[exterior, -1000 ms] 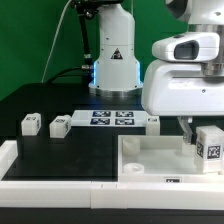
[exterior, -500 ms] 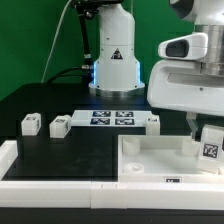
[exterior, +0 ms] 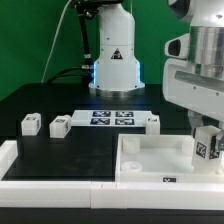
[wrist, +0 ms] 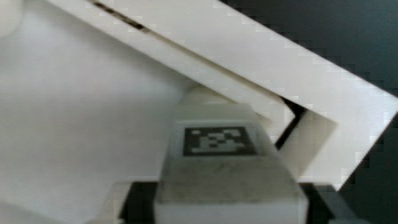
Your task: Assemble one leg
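Now, by label — each place told from the large white square piece with the raised rim (exterior: 160, 166):

Jaws (exterior: 207, 146): they are closing on a leg (exterior: 208, 144) from both sides, and in the wrist view the dark fingers (wrist: 146, 203) are pressing against its flanks.

Held leg (wrist: 221, 150): it is hanging at the square piece's near corner on the exterior view's right, tag facing the camera, tilted slightly — whether it is touching the piece cannot be told.

Other legs: three, one standing beside the marker board and two sitting on the black bench (exterior: 70, 150) well off the piece toward the exterior view's left.

Marker board (exterior: 112, 119): it is lying flat on the bench behind the piece.
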`<state>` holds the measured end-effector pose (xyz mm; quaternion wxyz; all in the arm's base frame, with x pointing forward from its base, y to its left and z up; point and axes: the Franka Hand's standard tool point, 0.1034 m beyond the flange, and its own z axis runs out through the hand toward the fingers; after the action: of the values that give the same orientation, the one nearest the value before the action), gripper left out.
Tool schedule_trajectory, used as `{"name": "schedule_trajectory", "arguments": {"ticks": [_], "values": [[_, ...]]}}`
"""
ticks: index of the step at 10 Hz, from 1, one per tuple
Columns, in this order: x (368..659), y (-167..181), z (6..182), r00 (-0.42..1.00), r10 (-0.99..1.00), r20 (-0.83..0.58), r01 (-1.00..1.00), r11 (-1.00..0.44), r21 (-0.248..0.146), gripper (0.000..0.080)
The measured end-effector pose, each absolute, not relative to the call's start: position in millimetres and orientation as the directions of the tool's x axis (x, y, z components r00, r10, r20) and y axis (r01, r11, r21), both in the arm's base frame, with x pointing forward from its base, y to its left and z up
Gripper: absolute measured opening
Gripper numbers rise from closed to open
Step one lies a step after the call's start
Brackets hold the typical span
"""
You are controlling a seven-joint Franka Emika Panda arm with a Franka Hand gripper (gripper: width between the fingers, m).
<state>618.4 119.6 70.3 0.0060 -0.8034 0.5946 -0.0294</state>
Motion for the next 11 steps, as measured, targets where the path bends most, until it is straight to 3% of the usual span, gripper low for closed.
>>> {"name": "schedule_trajectory", "arguments": {"ticks": [2, 3, 4, 5, 9, 11], "values": [[617.9, 122.2, 70.1, 0.201, -0.979, 0.028, -0.978, -0.202, -0.049, 0.0304], [618.0, 122.1, 70.0, 0.234, -0.972, 0.031, -0.971, -0.236, -0.05, 0.0477], [619.5, 121.9, 69.5, 0.307, -0.951, 0.04, -0.949, -0.309, -0.065, 0.0477], [619.5, 121.1, 69.1, 0.37, -0.928, 0.047, -0.926, -0.372, -0.066, 0.062], [618.8, 124.1, 68.5, 0.814, -0.575, 0.08, -0.575, -0.818, -0.025, 0.0647], [619.1, 125.0, 67.9, 0.939, -0.334, 0.084, -0.335, -0.942, -0.006, 0.0649]]}}
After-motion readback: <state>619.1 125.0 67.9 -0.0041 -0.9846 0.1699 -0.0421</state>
